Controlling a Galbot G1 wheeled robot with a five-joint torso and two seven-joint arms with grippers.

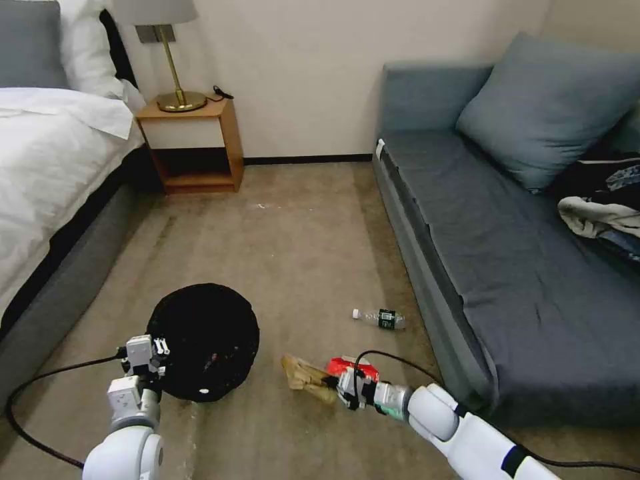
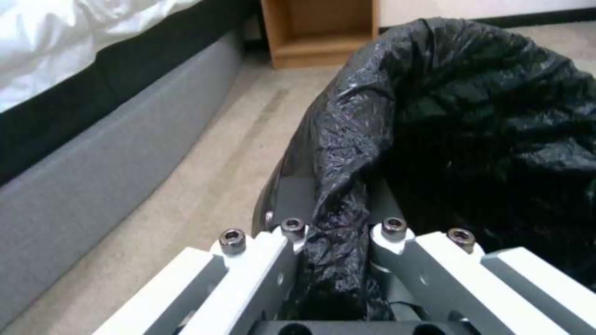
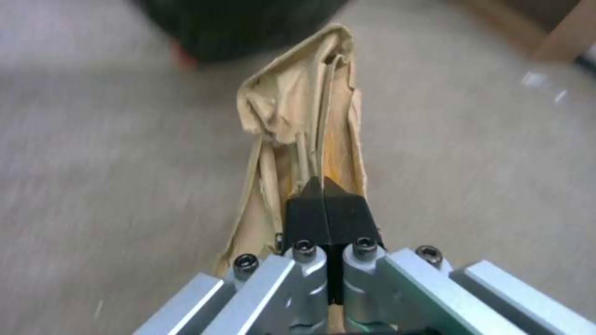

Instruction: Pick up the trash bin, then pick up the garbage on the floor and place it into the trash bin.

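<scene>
Above beige carpet, right claw (image 3: 325, 204) pinches crumpled tan paper bag (image 3: 304, 121); left claw (image 2: 338, 242) clamps crinkly bin liner (image 2: 372, 139).

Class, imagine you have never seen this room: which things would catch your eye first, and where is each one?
First, the trash bin with its black bag, above the carpet by the bed, its rim clamped in the left gripper. Next, the right gripper, low over the floor near the sofa, shut on a crumpled paper bag. A red packet lies beside it, and a small bottle lies nearer the sofa.
</scene>
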